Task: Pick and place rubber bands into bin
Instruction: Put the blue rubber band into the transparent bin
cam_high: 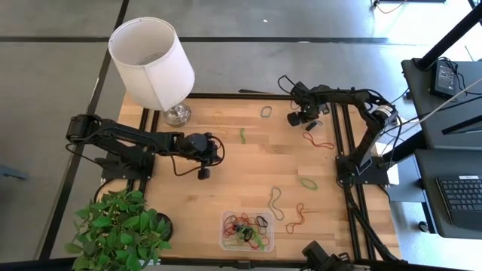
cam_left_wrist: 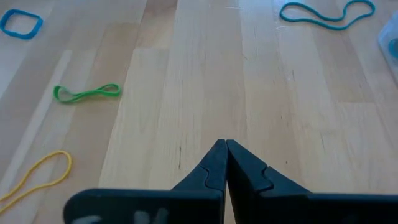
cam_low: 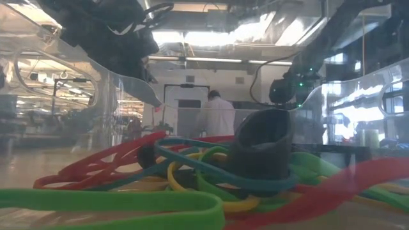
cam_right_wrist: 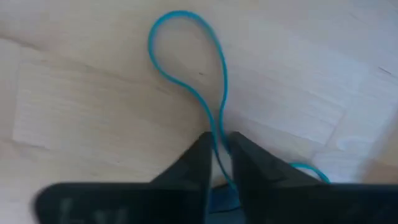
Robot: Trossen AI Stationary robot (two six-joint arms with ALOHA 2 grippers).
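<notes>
Resting over the middle of the bench, the left gripper (cam_high: 203, 172) has its fingers pressed together with nothing between them. The clear bin (cam_high: 247, 231) sits at the bench's near edge, with many rubber bands (cam_high: 248, 228) piled inside. At the far right corner, the right gripper (cam_right_wrist: 219, 149) is closing on a thin blue rubber band (cam_right_wrist: 186, 62) lying on the wood.

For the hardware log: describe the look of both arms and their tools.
Both arms are dark, jointed, with black cables looping along them. The left tool has two matte black, wedge-shaped fingers tapering to tips. The right tool has the same black, angular fingers.
</notes>
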